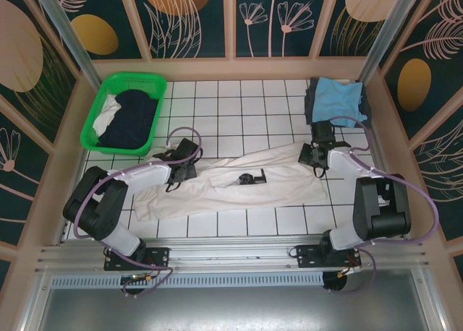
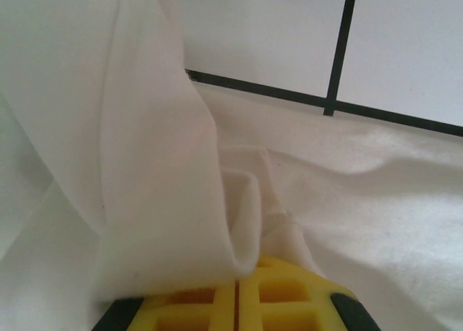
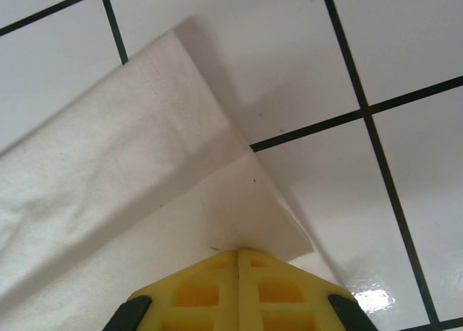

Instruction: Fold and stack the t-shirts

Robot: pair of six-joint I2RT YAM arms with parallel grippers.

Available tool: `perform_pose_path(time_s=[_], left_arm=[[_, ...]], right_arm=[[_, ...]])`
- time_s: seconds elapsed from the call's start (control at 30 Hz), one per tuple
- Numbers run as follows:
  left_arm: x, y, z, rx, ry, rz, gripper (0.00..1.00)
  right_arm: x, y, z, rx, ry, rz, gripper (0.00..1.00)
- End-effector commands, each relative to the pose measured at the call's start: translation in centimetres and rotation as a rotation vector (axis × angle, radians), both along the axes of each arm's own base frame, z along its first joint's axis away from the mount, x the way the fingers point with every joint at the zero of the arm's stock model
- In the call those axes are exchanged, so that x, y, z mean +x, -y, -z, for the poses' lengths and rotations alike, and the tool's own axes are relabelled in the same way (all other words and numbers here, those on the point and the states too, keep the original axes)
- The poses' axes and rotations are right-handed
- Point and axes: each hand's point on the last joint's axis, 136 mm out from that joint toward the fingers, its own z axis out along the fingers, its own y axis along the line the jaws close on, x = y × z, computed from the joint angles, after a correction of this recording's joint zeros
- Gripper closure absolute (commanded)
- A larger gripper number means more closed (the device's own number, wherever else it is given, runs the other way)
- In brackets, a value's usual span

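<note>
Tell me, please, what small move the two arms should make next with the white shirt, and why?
Probably pull the held far edge away from the near side to spread the shirt flat. The left gripper and the right gripper are each shut on an end of the white shirt, which lies in a long strip across the table, still bunched and creased.

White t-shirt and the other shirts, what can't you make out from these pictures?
Top view: white t-shirt is folded over, hiding sleeves and neckline; its black print is too small to read.
Top view: light blue t-shirt covers the dark shirts beneath; their count is unclear.
Top view: dark cloth in the green basket hides whatever lies beneath.
</note>
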Motion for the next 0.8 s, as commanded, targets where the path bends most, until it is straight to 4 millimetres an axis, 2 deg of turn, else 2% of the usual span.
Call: perform_pose_path(time_s=[0.0,0.07,0.1,0.17,0.27,0.33,0.4,0.47,0.5,0.67,0.7,0.73,0.77], left_arm=[[4.3,2.2,-4.1,0.004,0.115,0.047,1.0],[7.7,3.3,-6.8,0.054,0.167,0.069,1.0],[9.0,3.8,-7.1,0.083,0.166,0.079,1.0],[11.8,4.8,-9.0,0.125,0.199,0.089,1.0],[14.2,5.5,-10.5,0.161,0.233,0.093,1.0],[14.8,6.0,-10.5,0.152,0.232,0.1,1.0],[14.5,6.2,-9.9,0.13,0.219,0.099,1.0],[13.5,5.6,-9.1,0.123,0.209,0.076,1.0],[12.6,5.0,-8.2,0.128,0.192,0.068,1.0],[8.5,3.0,-7.2,0.077,0.176,0.025,1.0],[7.8,2.7,-6.4,0.072,0.163,0.021,1.0],[7.2,2.5,-7.1,0.044,0.182,0.016,1.0],[6.6,2.5,-6.8,0.022,0.181,0.016,1.0]], right_arm=[[1.9,2.0,-2.5,-0.022,0.067,0.073,1.0],[4.2,3.4,-4.3,-0.019,0.114,0.11,1.0],[5.2,3.7,-5.0,-0.013,0.138,0.114,1.0],[7.4,3.6,-7.1,0.02,0.208,0.092,1.0],[9.7,2.5,-8.9,0.053,0.27,0.032,1.0],[10.0,2.6,-9.1,0.041,0.256,0.028,1.0],[9.4,2.7,-8.8,0.037,0.245,0.024,1.0],[7.8,2.2,-8.0,0.055,0.236,0.005,1.0],[7.0,2.0,-7.5,0.061,0.23,0.0,1.0],[2.1,2.2,-4.9,0.078,0.168,0.03,1.0],[1.4,2.3,-4.3,0.079,0.153,0.043,1.0],[0.7,2.2,-3.8,0.088,0.142,0.048,1.0],[0.0,2.0,-3.3,0.104,0.13,0.047,1.0]])
